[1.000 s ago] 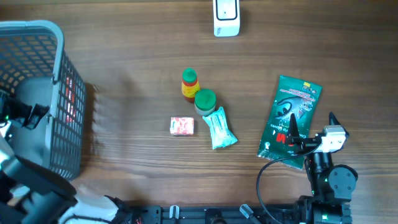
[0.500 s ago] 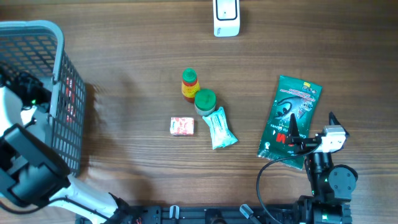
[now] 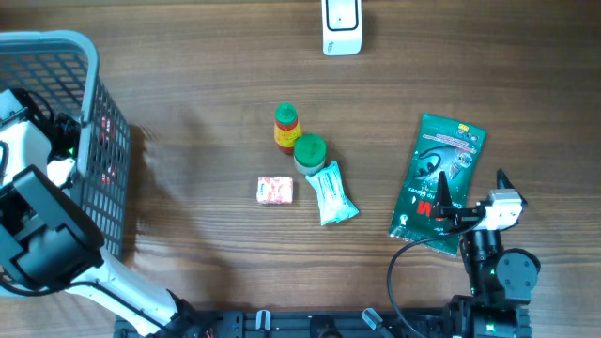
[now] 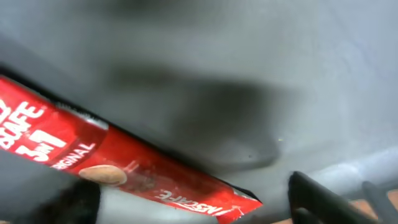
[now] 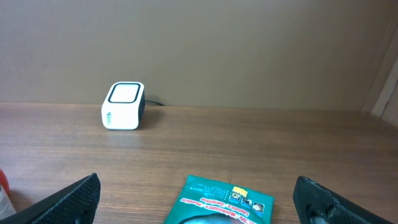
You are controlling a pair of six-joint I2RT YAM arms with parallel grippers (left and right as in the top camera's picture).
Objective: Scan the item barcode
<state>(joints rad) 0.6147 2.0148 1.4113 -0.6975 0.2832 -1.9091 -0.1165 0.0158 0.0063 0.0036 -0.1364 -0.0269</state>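
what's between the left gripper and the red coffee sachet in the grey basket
Nothing visible. In the left wrist view the red coffee sachet lies in the grey plastic basket directly ahead of the left gripper.

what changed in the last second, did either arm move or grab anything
The left arm swung further into the grey plastic mesh basket, towards its far wall. The left gripper now hangs over a red coffee sachet, jaws apart, nothing held. The right gripper, open, the green foil packet and the white scanner stayed put.
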